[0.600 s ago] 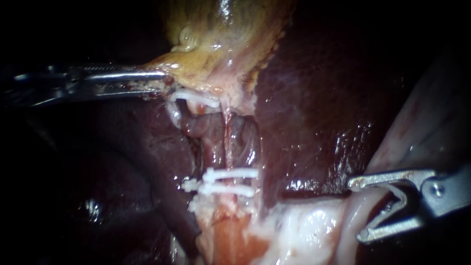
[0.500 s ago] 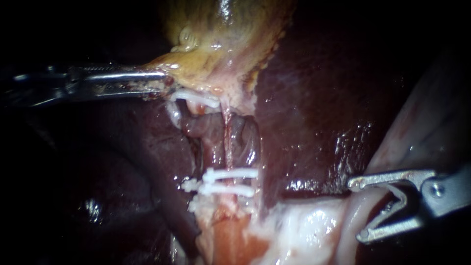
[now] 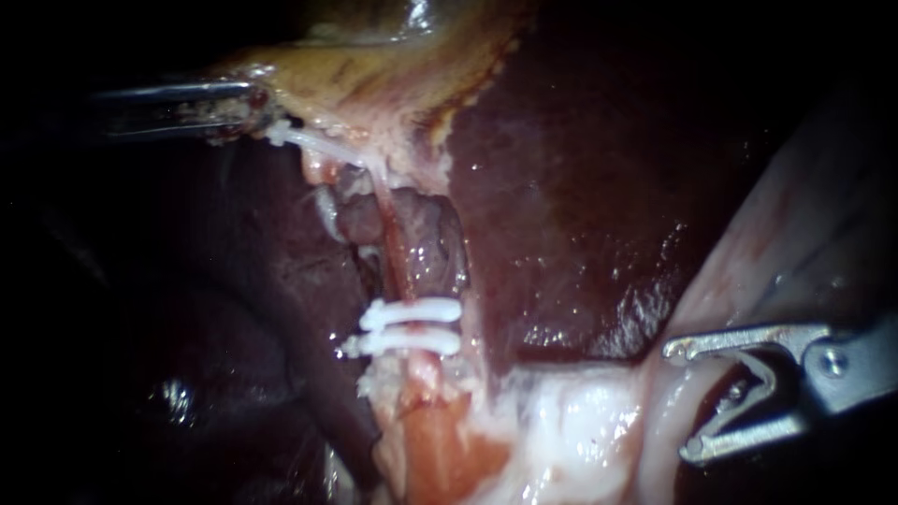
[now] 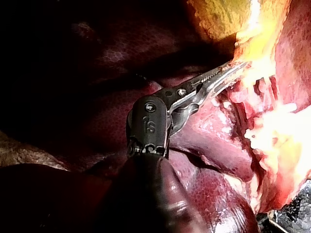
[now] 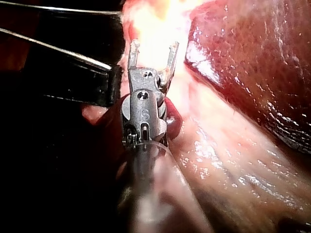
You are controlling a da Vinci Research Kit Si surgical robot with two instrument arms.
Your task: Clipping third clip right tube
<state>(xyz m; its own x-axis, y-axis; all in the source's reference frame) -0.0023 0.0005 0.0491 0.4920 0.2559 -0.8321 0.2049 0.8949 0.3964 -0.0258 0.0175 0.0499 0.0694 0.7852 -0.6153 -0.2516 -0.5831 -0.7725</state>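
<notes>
Since the earlier frames, the gallbladder [image 3: 374,65] edge has been drawn up and toward the endoscope view's left by the left instrument [image 3: 254,103] [image 4: 234,69]. The upper clip [image 3: 313,142] and the tube [image 3: 395,248] have been carried with it. The right instrument [image 3: 681,402] [image 5: 153,46] is found unmoved.

The left instrument's hand is clenched on the yellow gallbladder edge, and the upper clip is noted just beside its jaws. Two lower clips [image 3: 412,312] are seen side by side across the tube, which is stretched taut beside the liver [image 3: 580,187]. The right instrument's hand is released, with a gap recorded between its jaws. It is held over pale tissue [image 3: 571,421], well apart from the clips.
</notes>
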